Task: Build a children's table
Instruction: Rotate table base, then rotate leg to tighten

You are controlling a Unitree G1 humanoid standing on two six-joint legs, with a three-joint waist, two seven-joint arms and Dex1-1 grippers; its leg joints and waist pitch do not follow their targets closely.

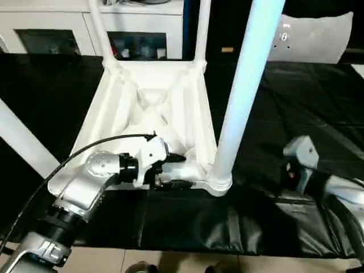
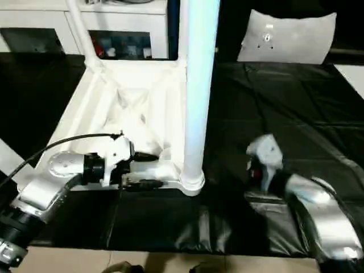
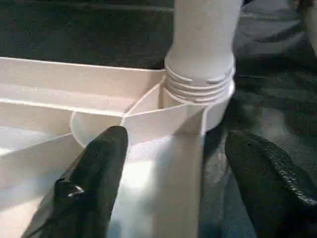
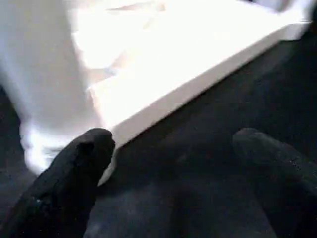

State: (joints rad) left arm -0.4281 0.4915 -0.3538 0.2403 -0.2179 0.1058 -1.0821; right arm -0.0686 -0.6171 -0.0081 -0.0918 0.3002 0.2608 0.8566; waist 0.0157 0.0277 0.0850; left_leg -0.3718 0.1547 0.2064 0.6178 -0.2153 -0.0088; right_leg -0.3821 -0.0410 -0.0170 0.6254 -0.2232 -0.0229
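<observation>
One white tabletop (image 1: 142, 108) lies upside down on the black padded work surface (image 1: 296, 102), its X-shaped ribs facing up, set toward the mat's left half and reaching from near the far edge to close to the near edge. Four white legs can be counted. Three stand upright in corner sockets: one thick-looking near leg (image 1: 242, 96) in the near right socket (image 1: 219, 183), where its ringed base sits in the round collar, and two thinner-looking ones at the far corners, the far left leg (image 1: 99, 28) and the far right leg (image 1: 202, 28). The fourth leg (image 1: 20, 142) shows as a slanted white tube at the mat's left edge, beside the tabletop's near left corner; whether it is seated in a socket cannot be told.

The left gripper (image 1: 173, 170) reaches in level along the tabletop's near edge, just left of the near right socket. In the left wrist view its two black fingers (image 3: 94, 183) stand apart on either side of the rim wall by the socket, one inside the tray and one outside; they straddle the wall without a visible clamp.

The right gripper (image 4: 173, 163) hovers over bare mat to the right of the near leg, its fingers spread wide and holding nothing, close to the tabletop's edge but clear of it.
</observation>
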